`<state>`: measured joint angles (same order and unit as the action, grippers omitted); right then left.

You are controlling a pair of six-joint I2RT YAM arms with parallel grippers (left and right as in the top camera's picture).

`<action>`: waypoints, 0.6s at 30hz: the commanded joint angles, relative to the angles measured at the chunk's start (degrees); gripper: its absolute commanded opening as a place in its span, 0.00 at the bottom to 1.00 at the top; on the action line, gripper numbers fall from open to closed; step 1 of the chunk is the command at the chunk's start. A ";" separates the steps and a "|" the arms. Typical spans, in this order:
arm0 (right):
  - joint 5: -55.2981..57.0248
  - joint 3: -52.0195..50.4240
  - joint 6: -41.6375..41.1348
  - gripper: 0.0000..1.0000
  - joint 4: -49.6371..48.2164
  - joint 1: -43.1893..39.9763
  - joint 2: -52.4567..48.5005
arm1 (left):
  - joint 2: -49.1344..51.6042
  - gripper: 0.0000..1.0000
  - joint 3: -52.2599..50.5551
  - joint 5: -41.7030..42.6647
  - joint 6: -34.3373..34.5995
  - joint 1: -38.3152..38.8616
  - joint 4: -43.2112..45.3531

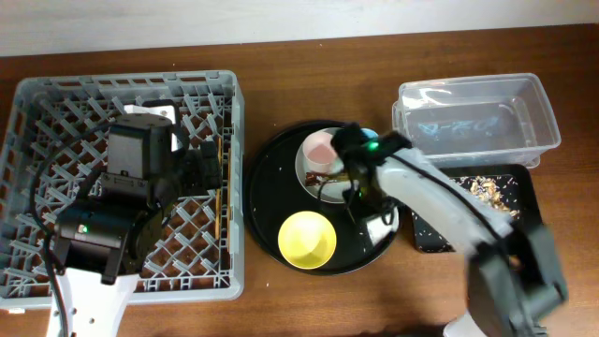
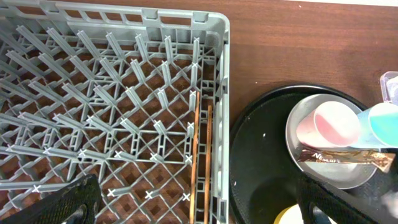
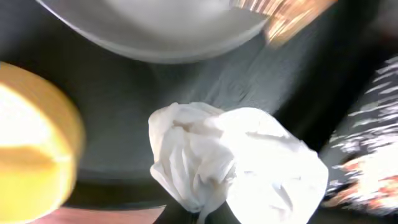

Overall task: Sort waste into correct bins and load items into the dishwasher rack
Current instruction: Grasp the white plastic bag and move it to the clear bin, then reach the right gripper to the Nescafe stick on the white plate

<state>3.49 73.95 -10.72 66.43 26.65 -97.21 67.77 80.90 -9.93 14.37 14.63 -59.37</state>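
Observation:
The grey dishwasher rack (image 1: 56, 103) (image 2: 124, 93) holds two chopsticks (image 1: 222, 192) (image 2: 200, 155) along its right wall. My left gripper (image 1: 201, 168) (image 2: 205, 205) hangs open and empty over them. On the round black tray (image 1: 267, 187) a pale plate (image 1: 307, 176) (image 2: 305, 124) carries the pink cup (image 1: 321, 148) (image 2: 333, 124), the light-blue cup (image 2: 382, 124) and the brown-and-gold wrapper (image 2: 345, 157). The yellow bowl (image 1: 308, 239) (image 3: 31, 143) stands in front. My right gripper (image 1: 367, 211) (image 3: 205, 214) pinches the white napkin (image 1: 382, 227) (image 3: 236, 162) over the tray's right side.
The clear tub (image 1: 477, 122) stands at the back right. The shallow black tray (image 1: 519, 183) in front of it holds beige food scraps (image 1: 487, 192). My right arm crosses over this tray and the plate.

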 commanded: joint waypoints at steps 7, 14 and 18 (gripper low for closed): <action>17.92 2.34 -5.25 0.04 -19.26 -19.39 6.82 | -0.24 0.99 0.63 -0.42 0.33 -0.17 0.09; 11.54 2.71 -2.86 0.89 -26.01 -27.12 -0.13 | -0.24 0.99 0.63 -0.42 0.33 -0.17 0.09; 11.06 14.71 -1.27 0.99 -13.20 -25.51 5.01 | -0.24 0.99 0.63 -0.42 0.33 -0.17 0.09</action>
<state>14.96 80.66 -12.80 48.51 -0.10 -97.03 67.77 80.90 -9.93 14.35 14.63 -59.42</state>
